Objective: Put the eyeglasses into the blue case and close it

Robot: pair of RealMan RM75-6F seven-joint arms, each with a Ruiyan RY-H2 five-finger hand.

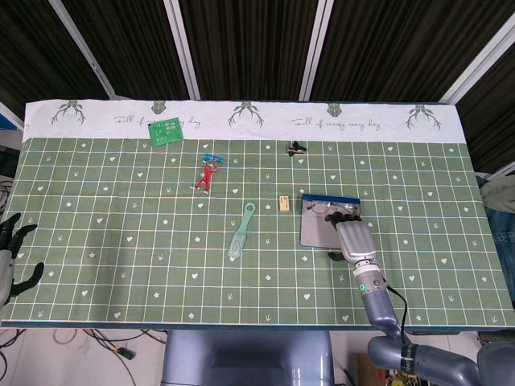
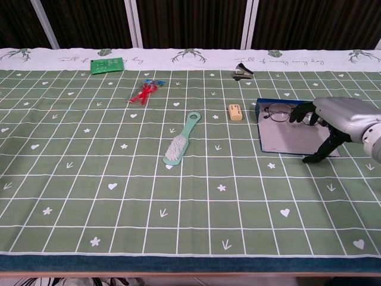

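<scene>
The blue case (image 1: pixel 315 232) (image 2: pixel 283 140) lies open on the green mat, right of centre, its grey inside facing up. The eyeglasses (image 1: pixel 322 207) (image 2: pixel 275 111) rest at the far end of the case. My right hand (image 1: pixel 352 240) (image 2: pixel 336 116) hovers over the case's right side. Its dark fingertips (image 2: pixel 300 112) reach the right lens, and its thumb points down at the case's near edge, apart from the fingers. My left hand (image 1: pixel 10 257) stays at the table's near left corner with fingers spread, holding nothing.
A mint brush (image 1: pixel 240 230) (image 2: pixel 181 139) lies mid-table, with a small tan eraser (image 1: pixel 284 203) (image 2: pixel 236 112) just left of the case. Further back are a black clip (image 1: pixel 297 148) (image 2: pixel 241 71), a red toy (image 1: pixel 207 173) (image 2: pixel 144 91) and a green card (image 1: pixel 166 130) (image 2: pixel 107 64).
</scene>
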